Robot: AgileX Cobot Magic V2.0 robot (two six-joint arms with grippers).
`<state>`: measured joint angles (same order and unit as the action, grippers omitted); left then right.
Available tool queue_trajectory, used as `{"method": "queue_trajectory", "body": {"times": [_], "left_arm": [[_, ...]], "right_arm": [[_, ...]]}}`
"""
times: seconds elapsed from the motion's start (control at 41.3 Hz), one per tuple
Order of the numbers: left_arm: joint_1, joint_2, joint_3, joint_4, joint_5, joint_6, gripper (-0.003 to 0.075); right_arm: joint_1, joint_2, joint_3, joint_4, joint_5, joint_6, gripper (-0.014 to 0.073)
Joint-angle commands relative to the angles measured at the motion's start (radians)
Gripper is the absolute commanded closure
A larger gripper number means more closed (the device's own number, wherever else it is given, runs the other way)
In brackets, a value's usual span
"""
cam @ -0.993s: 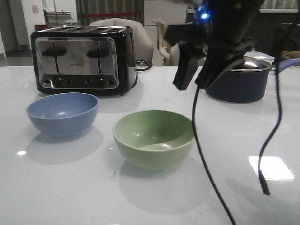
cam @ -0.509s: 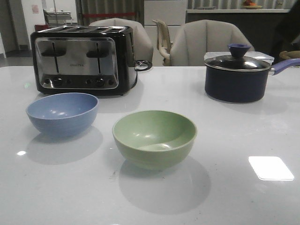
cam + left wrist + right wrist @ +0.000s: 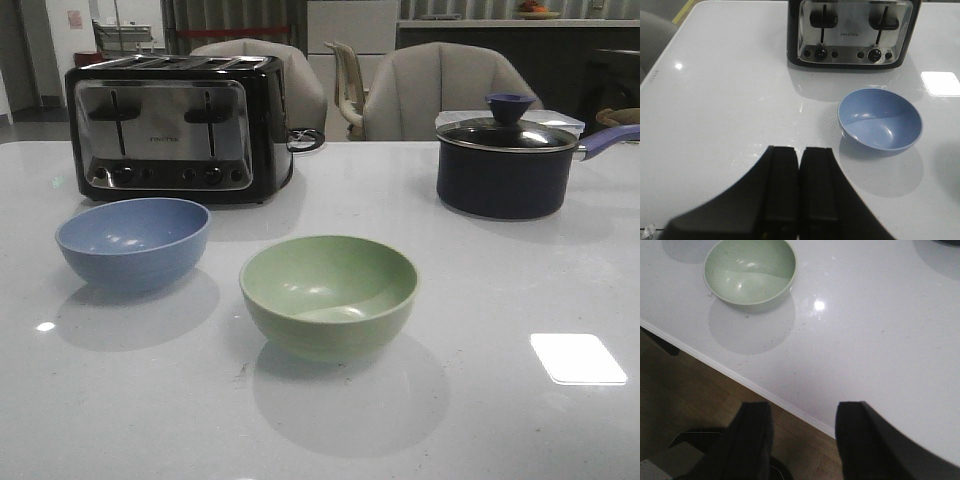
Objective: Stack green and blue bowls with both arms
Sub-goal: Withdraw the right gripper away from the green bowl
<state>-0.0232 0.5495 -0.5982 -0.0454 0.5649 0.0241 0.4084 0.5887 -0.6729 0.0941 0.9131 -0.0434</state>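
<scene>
The green bowl (image 3: 329,293) sits upright at the centre of the front view on the white surface (image 3: 500,300), and the blue bowl (image 3: 133,241) stands apart from it at middle left, both empty. Behind the blue bowl, at upper left, is the toaster (image 3: 178,125); at upper right, the dark saucepan (image 3: 507,163) with its lid on. In the wrist views, the left hand (image 3: 799,192) has its fingers pressed together, holding nothing, while the right hand (image 3: 802,440) has its fingers spread apart over the surface's edge.
</scene>
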Motion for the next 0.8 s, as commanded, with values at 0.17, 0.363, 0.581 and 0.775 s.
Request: {"method": "queue_trajectory", "body": {"times": [0.17, 0.363, 0.581, 0.775], "left_arm": [[-0.013, 0.041, -0.039, -0.005, -0.087, 0.051, 0.0619], [-0.112, 0.155, -0.088, 0.002, -0.094, 0.057, 0.0616], [-0.201, 0.367, -0.163, 0.033, -0.093, 0.057, 0.051], [-0.202, 0.583, -0.246, 0.045, -0.093, 0.057, 0.0248]], "right_arm": [[-0.003, -0.001, -0.026, -0.005, -0.064, 0.001, 0.0173], [-0.003, -0.001, -0.026, -0.005, -0.064, 0.001, 0.0173], [-0.003, -0.001, -0.026, -0.005, -0.064, 0.001, 0.0173], [-0.003, -0.001, -0.026, -0.005, -0.064, 0.001, 0.0173]]}}
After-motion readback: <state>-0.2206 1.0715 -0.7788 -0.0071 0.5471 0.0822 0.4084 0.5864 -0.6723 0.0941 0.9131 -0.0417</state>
